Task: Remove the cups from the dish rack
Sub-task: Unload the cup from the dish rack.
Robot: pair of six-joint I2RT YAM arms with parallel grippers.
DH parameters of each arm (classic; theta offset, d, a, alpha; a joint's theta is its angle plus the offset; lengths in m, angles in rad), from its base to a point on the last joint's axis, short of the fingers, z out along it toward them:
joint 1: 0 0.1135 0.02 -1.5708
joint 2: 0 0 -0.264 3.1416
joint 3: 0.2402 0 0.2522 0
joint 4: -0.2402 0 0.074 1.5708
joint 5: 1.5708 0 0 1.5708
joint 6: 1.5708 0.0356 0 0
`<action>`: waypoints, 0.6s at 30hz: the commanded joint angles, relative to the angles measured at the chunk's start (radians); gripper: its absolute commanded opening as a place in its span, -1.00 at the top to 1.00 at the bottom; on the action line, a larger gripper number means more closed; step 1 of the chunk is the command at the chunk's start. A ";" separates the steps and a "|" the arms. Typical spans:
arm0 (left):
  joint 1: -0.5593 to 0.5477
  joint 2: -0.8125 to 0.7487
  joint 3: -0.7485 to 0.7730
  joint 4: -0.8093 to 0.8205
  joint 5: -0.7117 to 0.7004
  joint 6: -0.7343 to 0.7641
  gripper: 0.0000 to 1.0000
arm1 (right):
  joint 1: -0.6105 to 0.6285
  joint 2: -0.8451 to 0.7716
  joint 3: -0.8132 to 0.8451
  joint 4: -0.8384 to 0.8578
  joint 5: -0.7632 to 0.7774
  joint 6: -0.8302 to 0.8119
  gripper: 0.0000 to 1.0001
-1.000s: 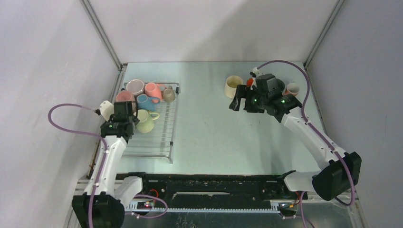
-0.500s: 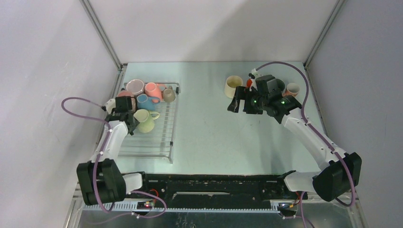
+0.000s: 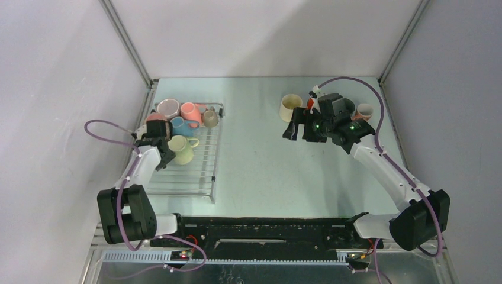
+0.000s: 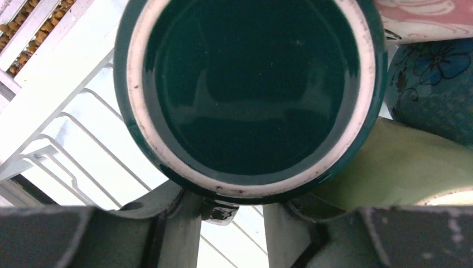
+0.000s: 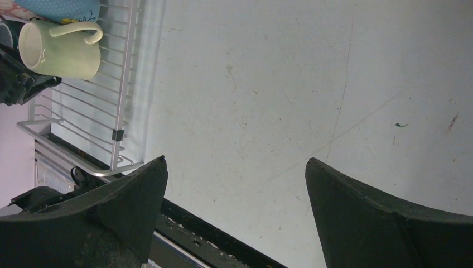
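Dark-green cup (image 4: 248, 95) at the dish rack's (image 3: 189, 171) left edge turns its base toward the left gripper (image 4: 228, 215) just at the base's edge, grip impossible to tell; the right gripper (image 5: 235, 161), wide open, is well apart.

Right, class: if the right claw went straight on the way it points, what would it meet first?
Probably the bare table, which fills the gap of the open right claw; the dish rack sits off to one side. Depth is hard to judge.

Table (image 3: 260, 155): dish rack (image 3: 188, 174), cream cup (image 3: 290, 106).
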 commanded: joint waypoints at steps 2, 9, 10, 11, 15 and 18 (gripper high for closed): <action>0.019 0.013 0.025 0.081 -0.043 0.023 0.23 | 0.013 0.004 0.000 0.030 -0.005 0.012 -0.99; 0.019 -0.014 0.019 0.075 -0.055 0.033 0.72 | 0.021 0.002 -0.002 0.031 0.001 0.011 -0.99; 0.020 -0.025 0.018 0.070 -0.053 0.030 0.78 | 0.020 0.001 -0.002 0.031 0.003 0.010 -0.99; 0.020 -0.038 0.016 0.063 -0.053 0.028 0.83 | 0.020 0.001 -0.001 0.033 0.003 0.010 -0.99; 0.019 -0.093 0.011 0.039 -0.053 0.019 1.00 | 0.025 0.001 -0.001 0.034 0.003 0.011 -0.99; 0.018 -0.129 0.008 0.019 -0.045 0.019 1.00 | 0.027 0.000 -0.001 0.036 0.003 0.011 -0.99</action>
